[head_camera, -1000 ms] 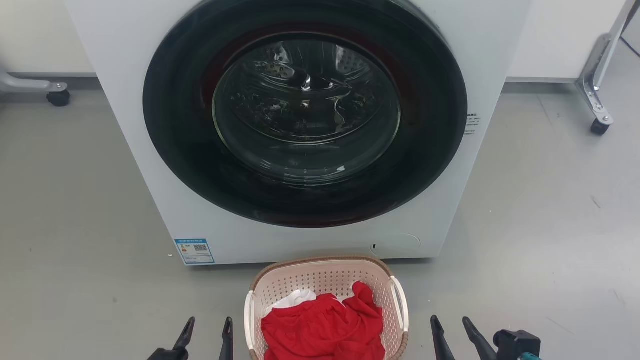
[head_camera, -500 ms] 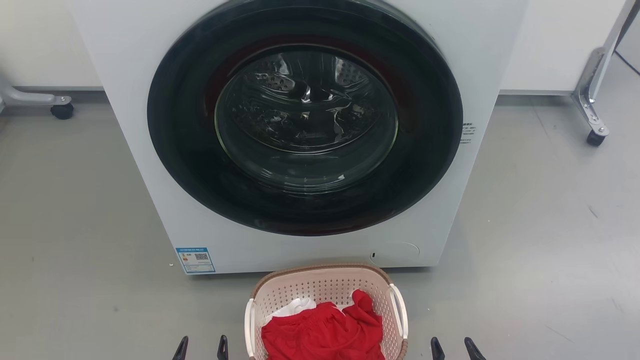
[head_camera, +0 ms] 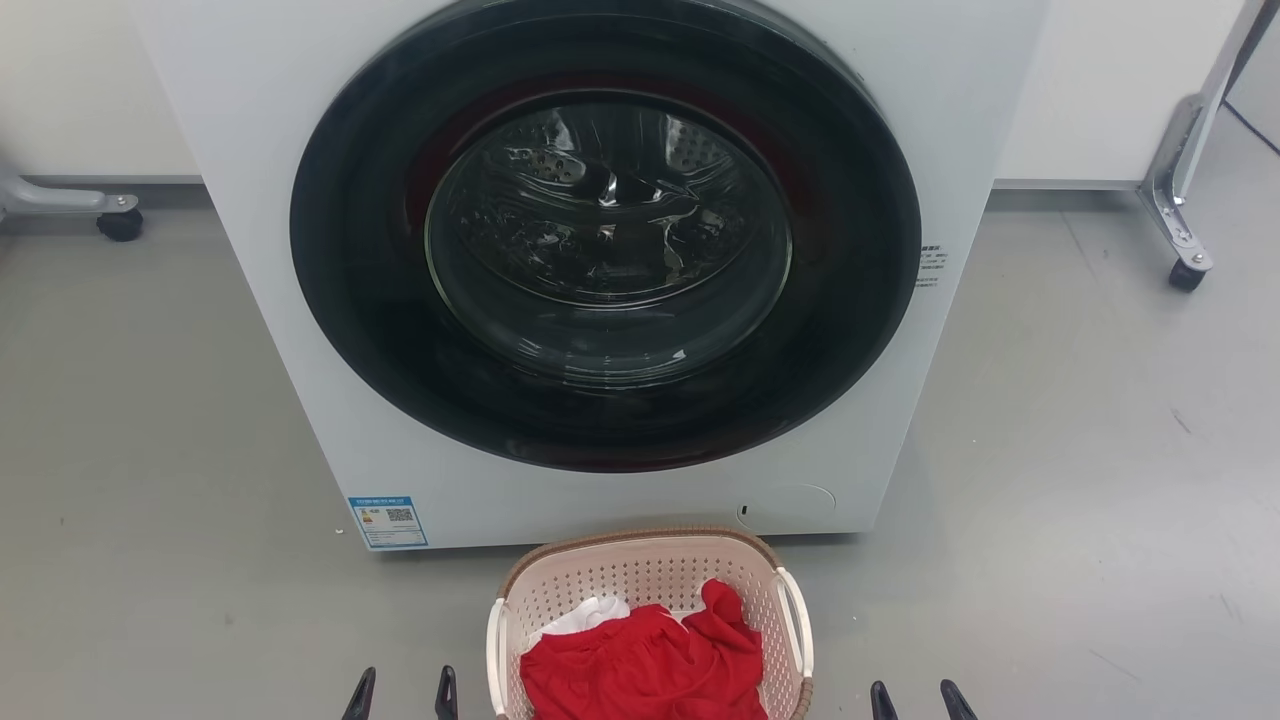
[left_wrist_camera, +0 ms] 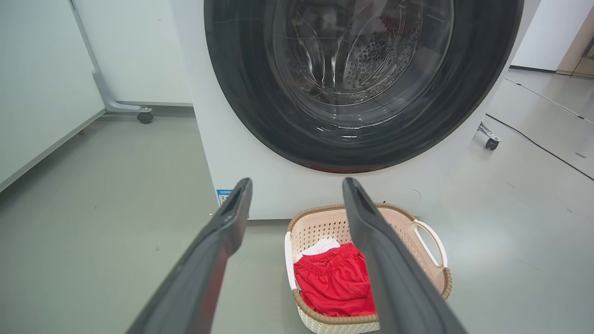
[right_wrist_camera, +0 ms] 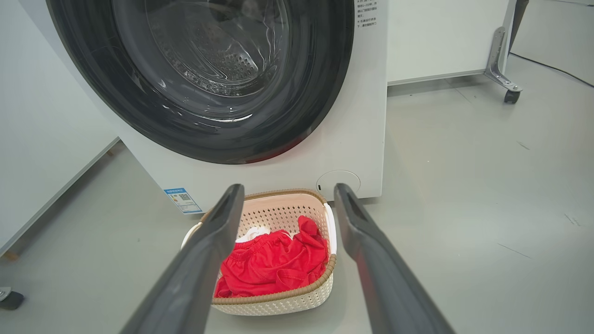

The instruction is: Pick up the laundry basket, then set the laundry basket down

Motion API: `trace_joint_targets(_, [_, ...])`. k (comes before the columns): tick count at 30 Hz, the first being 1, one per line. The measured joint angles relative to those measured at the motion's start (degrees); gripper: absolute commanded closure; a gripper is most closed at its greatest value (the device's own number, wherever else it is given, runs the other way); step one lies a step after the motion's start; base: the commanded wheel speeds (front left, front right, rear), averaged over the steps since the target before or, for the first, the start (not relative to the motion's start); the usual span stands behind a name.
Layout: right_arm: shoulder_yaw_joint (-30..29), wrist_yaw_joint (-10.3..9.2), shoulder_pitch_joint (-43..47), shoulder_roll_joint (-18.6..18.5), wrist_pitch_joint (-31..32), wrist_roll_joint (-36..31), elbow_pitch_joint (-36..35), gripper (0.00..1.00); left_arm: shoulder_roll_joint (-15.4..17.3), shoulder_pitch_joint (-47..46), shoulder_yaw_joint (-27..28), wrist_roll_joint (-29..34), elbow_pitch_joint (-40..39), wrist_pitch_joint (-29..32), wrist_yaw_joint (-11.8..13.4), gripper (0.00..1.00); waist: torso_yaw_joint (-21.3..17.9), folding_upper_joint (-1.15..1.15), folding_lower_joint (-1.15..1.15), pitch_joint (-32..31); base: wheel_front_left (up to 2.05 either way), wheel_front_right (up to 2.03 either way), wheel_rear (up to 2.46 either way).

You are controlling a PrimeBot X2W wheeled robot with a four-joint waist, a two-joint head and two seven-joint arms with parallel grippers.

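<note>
visibly pink perforated laundry basket (head_camera: 650, 580), brown-rimmed.

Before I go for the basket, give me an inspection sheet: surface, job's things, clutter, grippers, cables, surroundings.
Surface: grey floor, a few faint scuffs.
Job's things: laundry basket upright on the floor, just in front of the washing machine; red clothes and a white cloth inside.
Clutter: nothing seen.
Grippers: left gripper and right gripper both open and empty, one on each side of the basket, not touching it.
Cables: one black cable on the floor to the right of the machine.
Surroundings: machine door shut; a wheeled frame leg on each side; white panels behind.
</note>
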Motion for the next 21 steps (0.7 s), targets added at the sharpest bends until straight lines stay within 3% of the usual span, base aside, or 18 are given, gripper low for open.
trace_joint_targets(21, [-2.18,0.0,1.6,0.78,0.0,-3.52,-3.2,0.0,-0.33,0.02,0.26,2.4,-1.46,0.0,0.0,0.0,0.14,0.0,0.0,0.47,0.0,0.0,0.0])
